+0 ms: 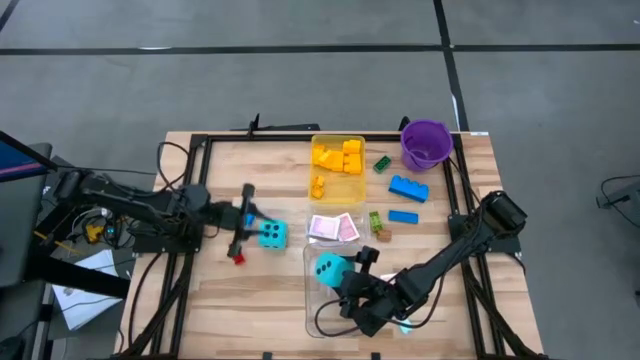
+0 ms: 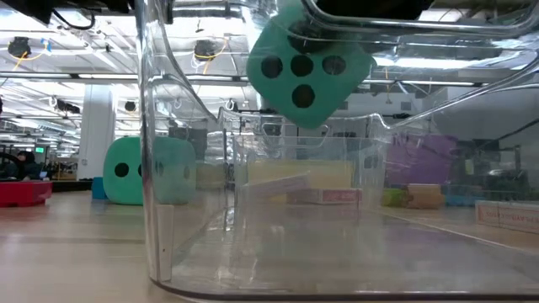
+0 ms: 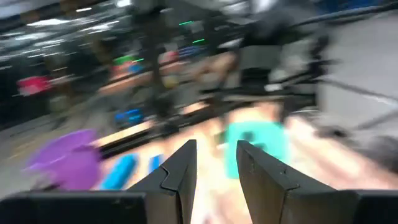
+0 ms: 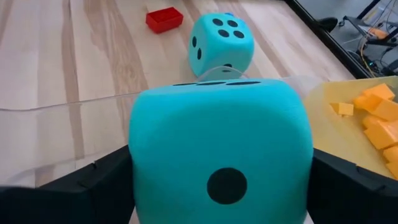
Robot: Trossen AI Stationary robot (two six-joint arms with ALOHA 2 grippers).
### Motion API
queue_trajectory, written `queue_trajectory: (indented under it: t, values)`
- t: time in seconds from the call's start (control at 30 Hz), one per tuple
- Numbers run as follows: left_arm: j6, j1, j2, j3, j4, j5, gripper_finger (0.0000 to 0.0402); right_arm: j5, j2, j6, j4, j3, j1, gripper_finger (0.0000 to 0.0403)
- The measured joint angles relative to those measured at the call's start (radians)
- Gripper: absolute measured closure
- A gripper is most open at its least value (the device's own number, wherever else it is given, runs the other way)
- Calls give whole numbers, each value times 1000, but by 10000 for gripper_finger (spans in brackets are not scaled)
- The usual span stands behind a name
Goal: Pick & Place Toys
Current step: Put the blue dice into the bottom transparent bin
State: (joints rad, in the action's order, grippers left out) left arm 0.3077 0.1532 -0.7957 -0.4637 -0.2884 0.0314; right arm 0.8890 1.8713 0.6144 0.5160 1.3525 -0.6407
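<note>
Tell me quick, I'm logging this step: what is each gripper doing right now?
Left gripper: empty, fingers slightly apart, near the second die.
Right gripper: holding a cyan die between its fingers above the clear tray.

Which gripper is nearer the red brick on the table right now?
Left. The left gripper sits well above the red brick, beside the loose die. The right gripper is farther off, holding the other die over the clear tray.
</note>
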Motion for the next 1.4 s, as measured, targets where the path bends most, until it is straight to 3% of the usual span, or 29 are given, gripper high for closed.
queue_trajectory:
  t: [0.07,0.27,0.53,0.77,0.9,1.07,1.27,1.4]
  values:
    - [-4,6,-13,0,-17,48,294,-1,0,14,0,0,0,44]
    - [-6,21,-75,-18,-27,48,294,-7,0,77,3,0,0,17]
    - [-6,31,-185,-70,-27,49,294,-204,-1,191,104,47,59,6]
    - [-1,31,-174,-73,-15,48,294,-209,-2,165,222,150,56,5]
    - [1,31,-134,-75,50,32,294,-135,-2,183,280,177,21,5]
    - [1,31,-49,-75,220,-71,294,-29,-2,307,420,177,-45,5]
    - [-10,31,32,-74,362,-199,287,233,-2,636,721,176,-129,5]
    - [-26,31,37,-74,365,-219,245,397,-33,901,974,175,-167,5]
